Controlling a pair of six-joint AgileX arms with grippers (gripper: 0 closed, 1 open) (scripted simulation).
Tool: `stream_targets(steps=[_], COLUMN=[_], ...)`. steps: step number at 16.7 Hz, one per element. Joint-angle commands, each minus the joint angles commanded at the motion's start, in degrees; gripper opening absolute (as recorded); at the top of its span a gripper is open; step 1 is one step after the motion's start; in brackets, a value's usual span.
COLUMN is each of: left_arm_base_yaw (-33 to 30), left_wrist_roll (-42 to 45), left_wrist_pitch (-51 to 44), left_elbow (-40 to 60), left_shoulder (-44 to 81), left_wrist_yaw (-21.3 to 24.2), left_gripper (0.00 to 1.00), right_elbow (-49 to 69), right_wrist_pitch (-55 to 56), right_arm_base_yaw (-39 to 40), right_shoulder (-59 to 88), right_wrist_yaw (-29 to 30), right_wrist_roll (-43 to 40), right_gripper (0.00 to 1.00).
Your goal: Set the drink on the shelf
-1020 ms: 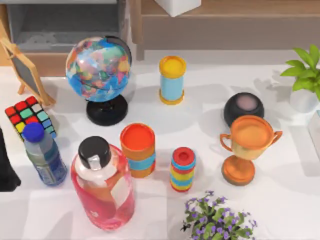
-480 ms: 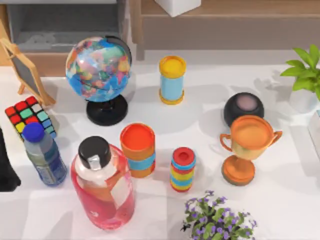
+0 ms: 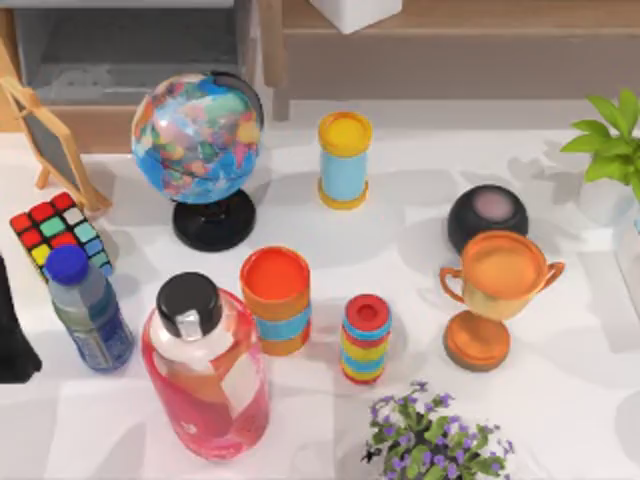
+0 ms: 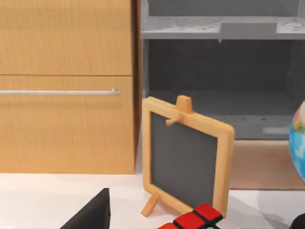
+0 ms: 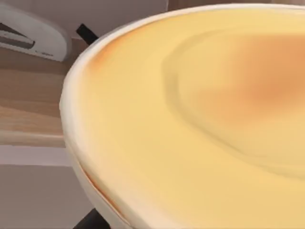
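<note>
Many items crowded on white tabletop (image 3: 560,400), wooden shelf (image 3: 450,40) behind. Left arm (image 3: 12,330) at left edge; jaws' state unclear.

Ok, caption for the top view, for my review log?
Crowded white table: globe, red bottle, blue bottle, trophy, cube; wooden shelf behind.

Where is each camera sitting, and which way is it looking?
Top view: above the table, looking down at the globe and trophy; a dark part, probably my left arm, sits at the left edge.
Left wrist view: low near the table, facing the little chalkboard; a black bit of the arm shows.
Right wrist view: very close to a yellowish round surface; I cannot tell what it is.
Shared: the top and left wrist views both show the chalkboard and the coloured cube.
</note>
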Motion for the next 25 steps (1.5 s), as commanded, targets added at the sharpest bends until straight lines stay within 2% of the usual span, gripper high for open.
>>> stream_targets(steps=[5, 11, 15, 18, 25], left_arm_base_yaw=[0.0, 0.0, 0.0, 0.0, 0.0], left_wrist_roll=[0.0, 0.0, 0.0, 0.0, 0.0], left_wrist_pitch=[0.0, 0.0, 0.0, 0.0, 0.0], left_elbow=[0.0, 0.0, 0.0, 0.0, 0.0], left_shoulder=[0.0, 0.0, 0.0, 0.0, 0.0], left_wrist_yaw=[0.0, 0.0, 0.0, 0.0, 0.0], left_gripper=[1.0, 1.0, 1.0, 1.0, 1.0], right_elbow=[13.7, 29.3, 36.4, 39.7, 39.9], right_wrist_pitch=[-13.6, -33.4, -44.3, -48.2, -48.2], right_arm_base_yaw=[9.9, 28.2, 39.1, 43.0, 43.0], right_shoulder=[-0.3, 1.1, 2.4, 2.2, 3.1], right_wrist_yaw=[10.9, 24.7, 31.4, 34.0, 34.0], right_wrist_roll=[2.3, 7.3, 10.2, 11.4, 11.4], right_gripper=[0.0, 0.0, 0.0, 0.0, 0.0])
